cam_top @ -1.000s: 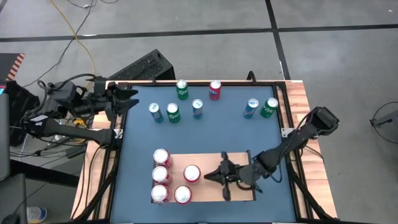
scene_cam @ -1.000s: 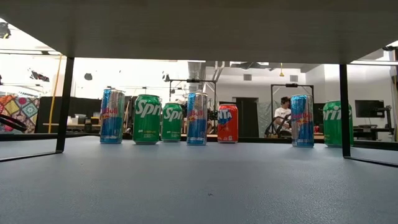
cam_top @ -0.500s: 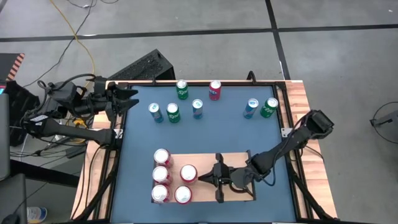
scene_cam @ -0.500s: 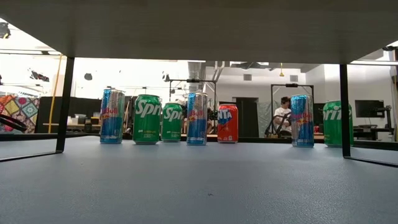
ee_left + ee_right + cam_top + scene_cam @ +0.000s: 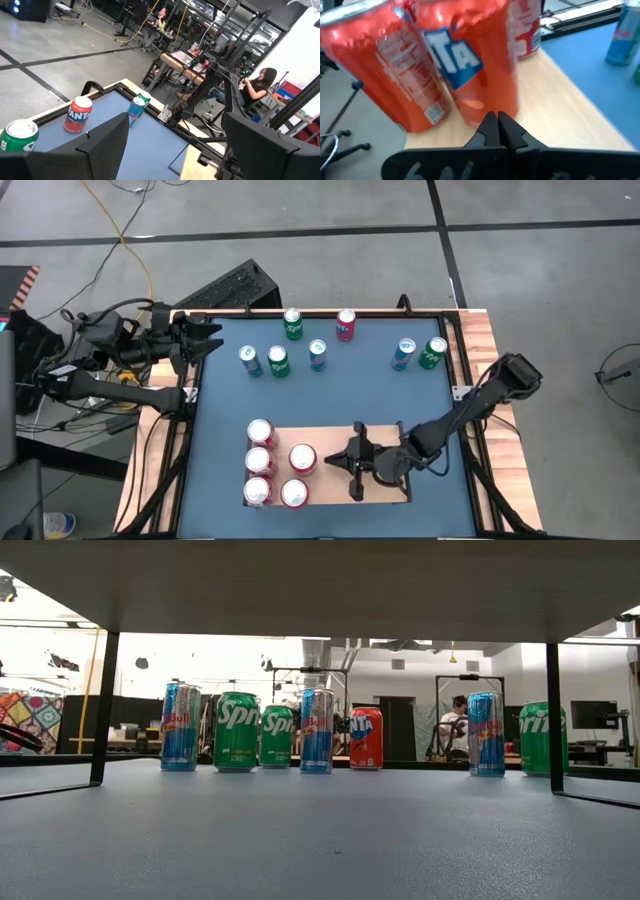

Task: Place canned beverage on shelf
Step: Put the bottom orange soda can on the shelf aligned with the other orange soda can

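The shelf [image 5: 340,438] is a pale wooden board standing over the blue table's near half. Several red cans stand upright on it in two columns at its left end. My right gripper [image 5: 337,461] is shut and lies low over the board, pointing at the nearest red can [image 5: 303,458] with a small gap between them. In the right wrist view its shut fingertips [image 5: 497,120] are just short of that can's [image 5: 470,60] foot. My left gripper [image 5: 215,340] stands open at the table's far left corner, nothing between its fingers [image 5: 175,150].
Several green, blue and red cans stand upright on the blue table [image 5: 360,395] in its far half, among them a green one [image 5: 292,323] and a red one [image 5: 345,324]. The low view looks under the shelf [image 5: 320,580] at the same cans. The board's right half is bare.
My right gripper, shut all the while, went toward the table's left edge up to the nearest red can and nudged it a little closer to the other cans. It then drew back toward the right, leaving the can upright.
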